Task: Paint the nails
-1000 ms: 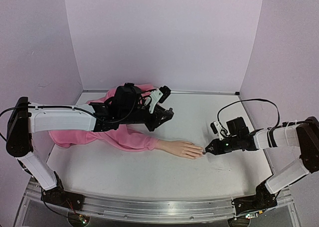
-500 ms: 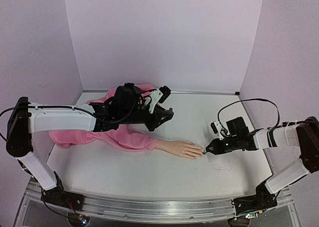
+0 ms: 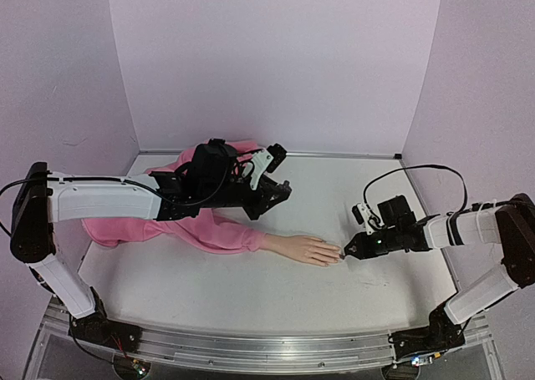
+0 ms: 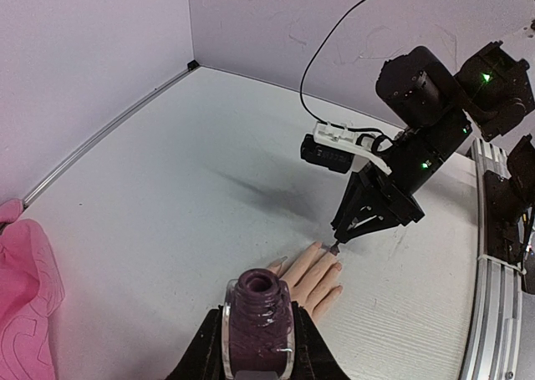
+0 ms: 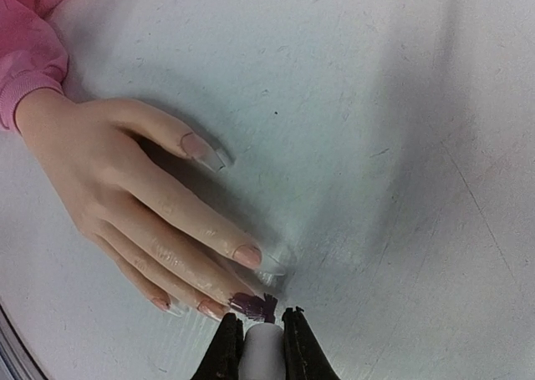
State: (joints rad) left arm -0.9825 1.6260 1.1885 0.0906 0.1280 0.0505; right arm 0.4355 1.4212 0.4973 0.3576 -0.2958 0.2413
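Note:
The pale mannequin hand (image 3: 305,250) lies flat on the table, fingers pointing right. In the right wrist view its nails (image 5: 247,255) are mostly skin-toned, while the middle finger's nail (image 5: 242,301) carries dark purple lacquer. My right gripper (image 5: 263,340) is shut on the white brush cap (image 5: 264,347), and the brush tip (image 5: 267,306) rests at that dark nail. My left gripper (image 4: 257,351) is shut on the open purple polish bottle (image 4: 257,321) and holds it upright above the table behind the hand. In the top view the right gripper (image 3: 344,254) sits at the fingertips.
The pink sleeve (image 3: 213,230) runs from the wrist back under the left arm (image 3: 109,198). Lilac walls enclose the white table (image 3: 251,292) on three sides. A metal rail (image 3: 251,351) lines the near edge. A cable (image 3: 418,171) loops over the right arm.

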